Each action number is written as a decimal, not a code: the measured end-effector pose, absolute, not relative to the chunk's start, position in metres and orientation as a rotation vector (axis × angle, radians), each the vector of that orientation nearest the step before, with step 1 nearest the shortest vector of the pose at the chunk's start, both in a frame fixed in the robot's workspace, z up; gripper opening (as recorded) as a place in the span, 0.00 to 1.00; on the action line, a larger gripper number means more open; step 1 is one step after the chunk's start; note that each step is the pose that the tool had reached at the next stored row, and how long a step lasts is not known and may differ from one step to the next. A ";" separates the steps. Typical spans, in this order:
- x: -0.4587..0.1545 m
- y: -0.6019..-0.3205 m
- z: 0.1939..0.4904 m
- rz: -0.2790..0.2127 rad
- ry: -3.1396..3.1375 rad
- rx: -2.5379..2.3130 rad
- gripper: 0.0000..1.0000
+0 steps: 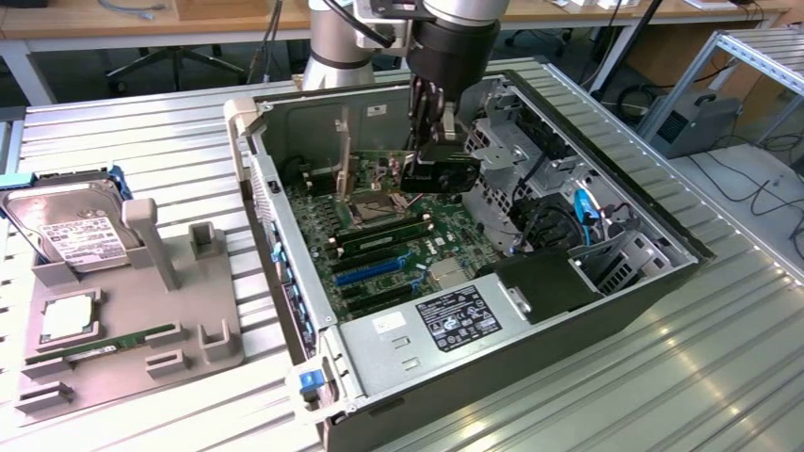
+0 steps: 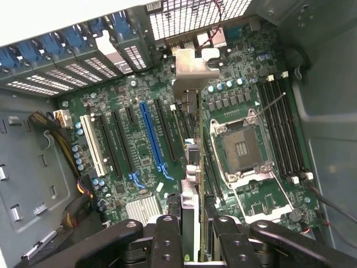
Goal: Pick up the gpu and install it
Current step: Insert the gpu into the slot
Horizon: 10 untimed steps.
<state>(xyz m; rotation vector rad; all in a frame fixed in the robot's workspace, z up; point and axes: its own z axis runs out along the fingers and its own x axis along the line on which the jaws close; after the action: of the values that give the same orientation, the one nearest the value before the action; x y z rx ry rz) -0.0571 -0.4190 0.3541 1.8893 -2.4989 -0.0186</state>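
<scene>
My gripper (image 1: 434, 127) reaches down into the open computer case (image 1: 270, 188) and is shut on the gpu (image 1: 430, 171), a green card with a black cooler block. The card hangs upright above the motherboard (image 1: 390, 240), near its far end. In the wrist view the gpu (image 2: 199, 162) shows edge-on between the black fingers (image 2: 167, 240), and its silver bracket (image 2: 192, 67) points toward the case's rear slot wall. It hovers between the expansion slots, among them a blue one (image 2: 152, 137), and the CPU socket (image 2: 242, 148). I cannot tell whether the card's edge touches a slot.
A grey fixture (image 1: 138, 320) on the exterior view's left carries a silver hard drive (image 1: 73, 231), a CPU (image 1: 70, 315) and a thin green RAM stick (image 1: 120, 341). Inside the case are the power supply (image 1: 440, 325), drive cages (image 1: 503, 151) and cables (image 1: 585, 212).
</scene>
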 end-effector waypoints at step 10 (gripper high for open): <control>-0.057 -0.419 0.354 -0.016 -2.481 1.910 0.27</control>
<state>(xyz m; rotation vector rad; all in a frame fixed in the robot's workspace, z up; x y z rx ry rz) -0.0571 -0.4190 0.3538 1.9103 -2.4815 -0.0164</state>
